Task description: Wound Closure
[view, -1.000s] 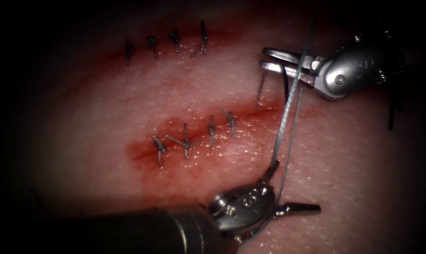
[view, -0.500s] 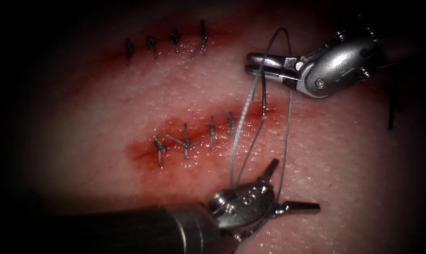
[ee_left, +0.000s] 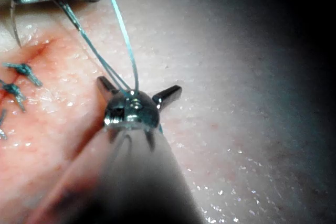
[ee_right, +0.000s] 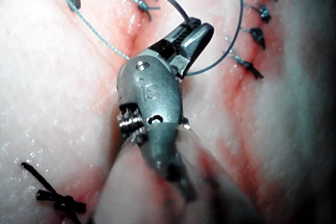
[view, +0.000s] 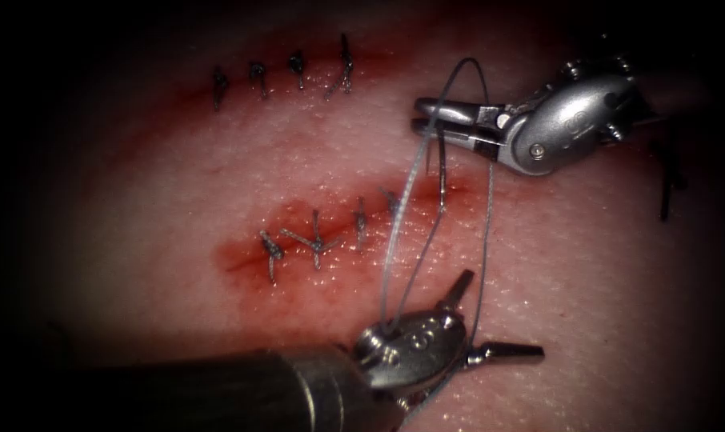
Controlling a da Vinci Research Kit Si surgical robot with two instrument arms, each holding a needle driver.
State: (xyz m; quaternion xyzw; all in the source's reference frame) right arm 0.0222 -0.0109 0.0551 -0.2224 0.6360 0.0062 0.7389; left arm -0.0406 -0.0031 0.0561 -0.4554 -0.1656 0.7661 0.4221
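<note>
Looking down through the endoscope, the right arm's silver needle driver point(view: 426, 116) is clenched on a needle, whose pale grey-blue thread point(view: 402, 232) loops to the left arm's steel tool point(view: 490, 316), spread wide, holding nothing. The thin dark curved needle point(view: 442, 180) is held over the red cut's point(view: 330, 228) right end. Left wrist view: splayed jaws, thread draped over. Right wrist view: jaws pinching the needle.
</note>
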